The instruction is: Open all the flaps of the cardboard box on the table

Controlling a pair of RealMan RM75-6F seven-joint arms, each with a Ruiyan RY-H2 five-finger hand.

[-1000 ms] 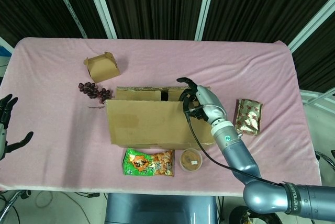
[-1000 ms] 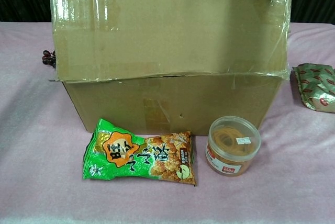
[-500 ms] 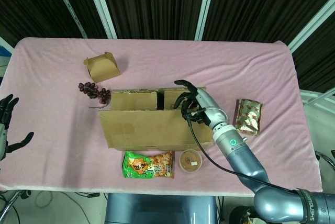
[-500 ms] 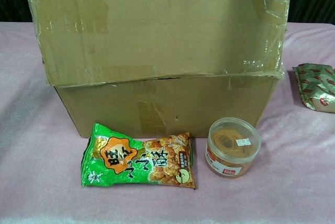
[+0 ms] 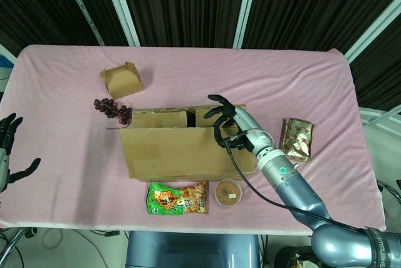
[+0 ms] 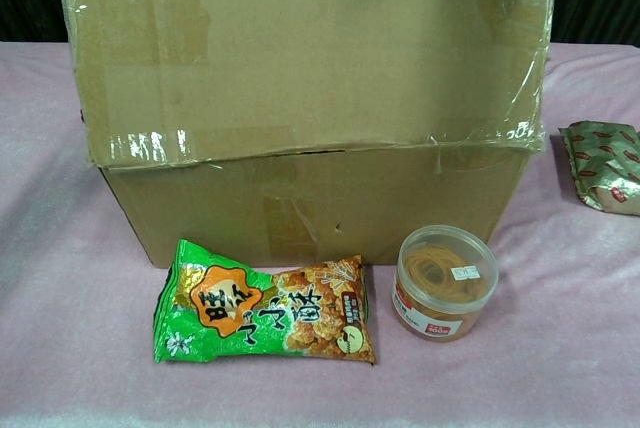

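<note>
While the near flap stands up like a wall facing us, the right hand (image 5: 229,126) is working the 3 o'clock end of the cardboard box (image 5: 188,146), which sits mid-table on the pink cloth (image 5: 301,80). Its fingers are curled over the box's top edge at that corner. Whether they pinch cardboard or merely rest on it, I cannot tell from here. In the chest view the tall front flap (image 6: 300,48) fills the frame, tape glinting along its fold, and the hand is out of view above the frame.

Over at 9 o'clock, off the table's edge, the left hand (image 5: 9,149) hangs idle, fingers spread wide, holding nothing.

At 12 o'clock on the box, two short panels (image 5: 182,116) show beyond the raised front flap. They look upright or only partly folded back, hard to say.

So, my read: the long front flap is up, and the step in hand is that same flap. Next it needs a firm hold on that edge, then an outward swing toward 6 o'clock. Mind the green snack bag (image 6: 265,303) and the plastic tub (image 6: 444,280), both just beside the box's front at 6 o'clock, should the box slide.
</note>
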